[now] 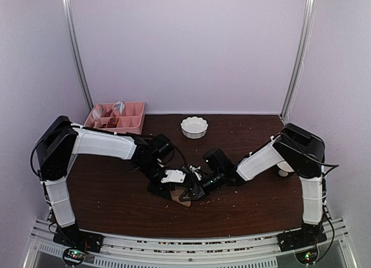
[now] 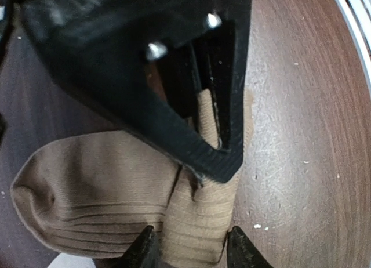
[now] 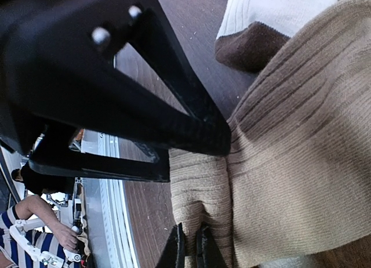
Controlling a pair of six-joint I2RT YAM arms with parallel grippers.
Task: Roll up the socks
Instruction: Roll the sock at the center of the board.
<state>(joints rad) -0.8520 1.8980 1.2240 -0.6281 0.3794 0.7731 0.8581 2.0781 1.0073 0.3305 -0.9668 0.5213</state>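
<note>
The tan-brown sock lies flat on the dark table, with a narrow folded band along its right side. My left gripper is open, its fingertips astride that band, one at each edge. My right gripper is shut on a pinch of the tan sock's ribbed fold. The cream sock with a dark brown patch lies just beyond the tan sock. In the top view both grippers, left and right, meet over the tan sock near the table's front middle.
A white scalloped bowl stands at the back centre. A pink compartment tray with small items sits at the back left. The metal rail runs along the near edge. Each gripper's black fingers crowd the other's wrist view.
</note>
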